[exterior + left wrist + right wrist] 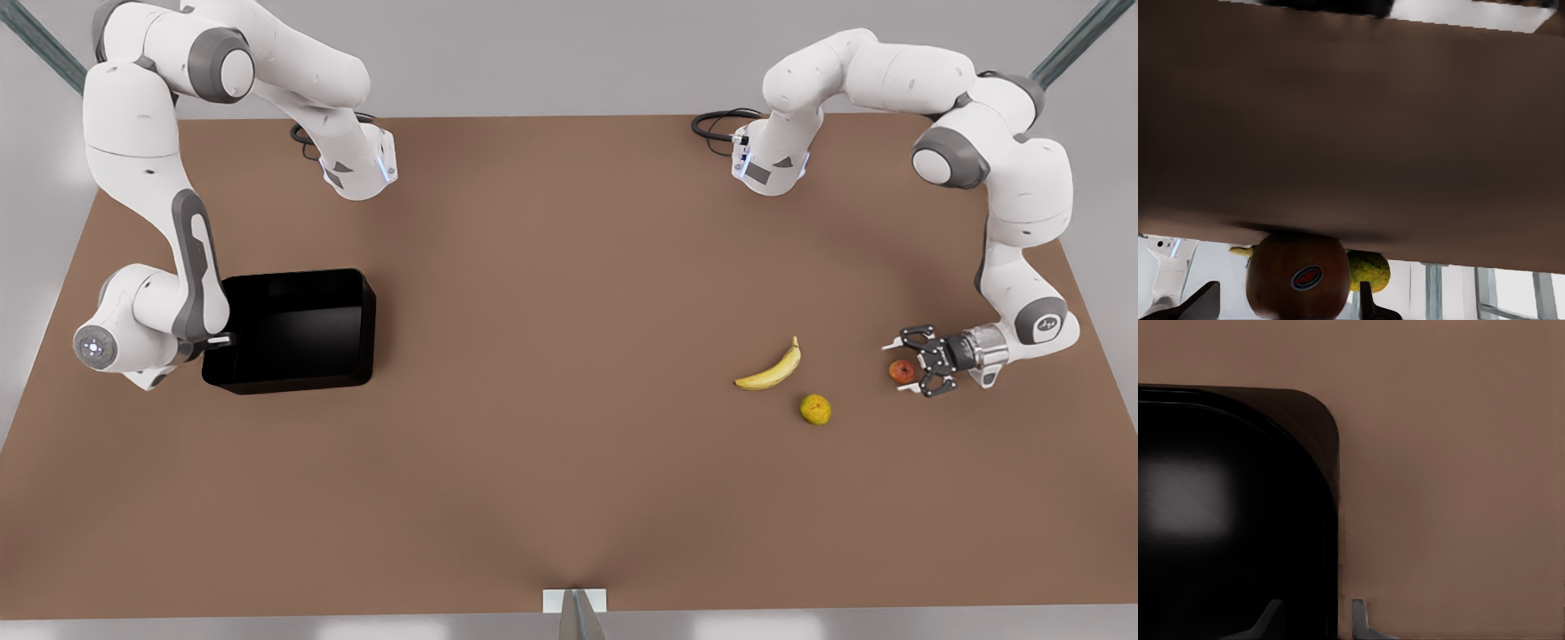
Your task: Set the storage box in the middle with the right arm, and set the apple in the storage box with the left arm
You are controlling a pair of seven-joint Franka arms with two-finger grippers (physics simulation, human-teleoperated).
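Left jaws point(909, 360) around one apple point(901, 371), right jaws point(216, 339) straddling one storage box point(293, 331) wall

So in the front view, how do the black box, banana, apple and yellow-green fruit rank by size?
Largest to smallest:
storage box
banana
yellow-green fruit
apple
The last two look close, with the apple slightly smaller.

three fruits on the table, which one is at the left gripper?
The apple, the small red-orange one: it sits between the fingers of the left gripper. The banana and the yellow-green fruit lie apart from it, toward the table's middle.
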